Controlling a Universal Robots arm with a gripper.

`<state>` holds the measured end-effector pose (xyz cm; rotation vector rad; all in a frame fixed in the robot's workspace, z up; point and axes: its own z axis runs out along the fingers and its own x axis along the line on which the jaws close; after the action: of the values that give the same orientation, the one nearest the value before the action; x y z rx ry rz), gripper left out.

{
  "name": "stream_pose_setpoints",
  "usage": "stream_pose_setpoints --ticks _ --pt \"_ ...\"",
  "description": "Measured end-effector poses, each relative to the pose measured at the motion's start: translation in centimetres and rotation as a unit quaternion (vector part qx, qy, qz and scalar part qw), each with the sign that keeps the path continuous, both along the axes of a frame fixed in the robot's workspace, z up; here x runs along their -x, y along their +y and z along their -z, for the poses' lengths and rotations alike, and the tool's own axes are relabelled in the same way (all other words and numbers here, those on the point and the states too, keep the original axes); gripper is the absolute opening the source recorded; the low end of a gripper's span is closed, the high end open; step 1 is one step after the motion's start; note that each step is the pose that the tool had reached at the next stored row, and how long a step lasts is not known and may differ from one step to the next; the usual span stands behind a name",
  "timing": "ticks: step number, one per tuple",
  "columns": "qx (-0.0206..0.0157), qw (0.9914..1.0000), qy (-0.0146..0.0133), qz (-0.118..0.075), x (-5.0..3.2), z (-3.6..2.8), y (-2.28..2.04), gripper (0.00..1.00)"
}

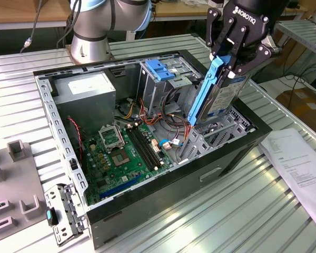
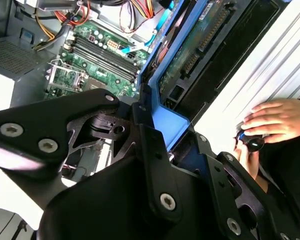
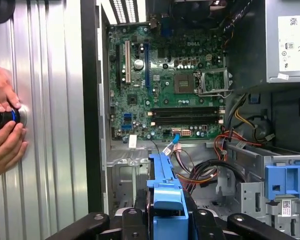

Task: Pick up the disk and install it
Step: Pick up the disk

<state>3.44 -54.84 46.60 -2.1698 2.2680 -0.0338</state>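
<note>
Exterior view: fingers (image 1: 226, 45) around the tilted disk (image 1: 224, 92) over the case (image 1: 163, 200)

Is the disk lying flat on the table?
No, the end effector holds the disk on end, tilted, over the open case.

The arm (image 1: 97, 23) is showing silver-grey rounded joints with pale blue caps above a round metal base, and dark cables (image 1: 75, 9) are running along it. The gripper (image 1: 233, 62) is showing a black body with white lettering, while its black linkage fingers (image 2: 151, 147) are carrying silver socket-head screws (image 2: 167, 201) in the second wrist view.
</note>
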Motion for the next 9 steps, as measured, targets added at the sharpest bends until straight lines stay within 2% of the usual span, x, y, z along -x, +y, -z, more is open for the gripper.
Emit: stream_pose_setpoints --ticks 4,7,9 --pt "0.0001 0.99994 -0.0018 -0.011 -0.33 0.22 -0.40 0.37" --pt "0.0000 0.99994 -0.0020 -0.011 -1.36 0.39 -0.63 0.37" --pt "0.0001 0.99998 -0.0020 -0.007 -1.67 0.65 -0.65 0.37"
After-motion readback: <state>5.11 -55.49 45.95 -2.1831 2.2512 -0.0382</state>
